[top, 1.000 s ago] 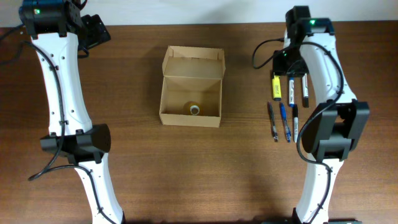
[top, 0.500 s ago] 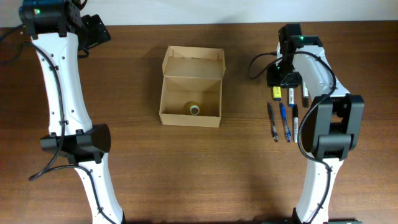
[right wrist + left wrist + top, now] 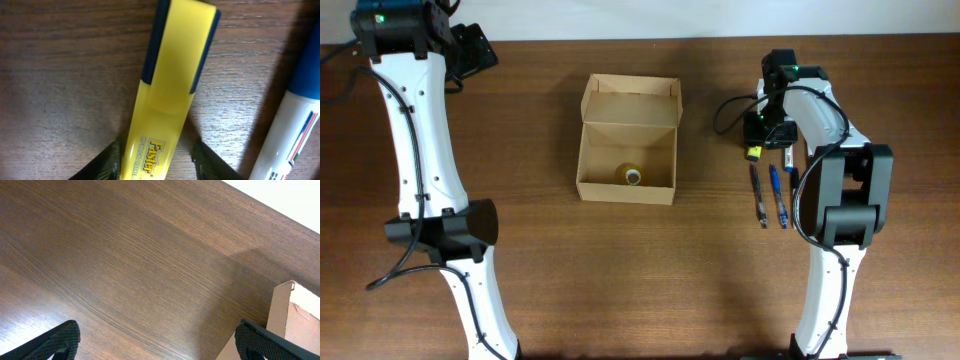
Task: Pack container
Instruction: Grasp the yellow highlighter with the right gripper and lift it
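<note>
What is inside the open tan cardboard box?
One small yellowish ring-shaped roll lies on the floor of the tan cardboard box, near its front wall. Anything beneath the roll is covered.

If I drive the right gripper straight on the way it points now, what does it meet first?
The yellow highlighter: the right gripper points down at it, jaws either side of its body, with the table right beneath. Whether the jaws already touch it is unclear.

Both arms show white links (image 3: 420, 130), black joints (image 3: 448, 222), looping black cables (image 3: 730, 98) and green wrist lights (image 3: 378, 18).
</note>
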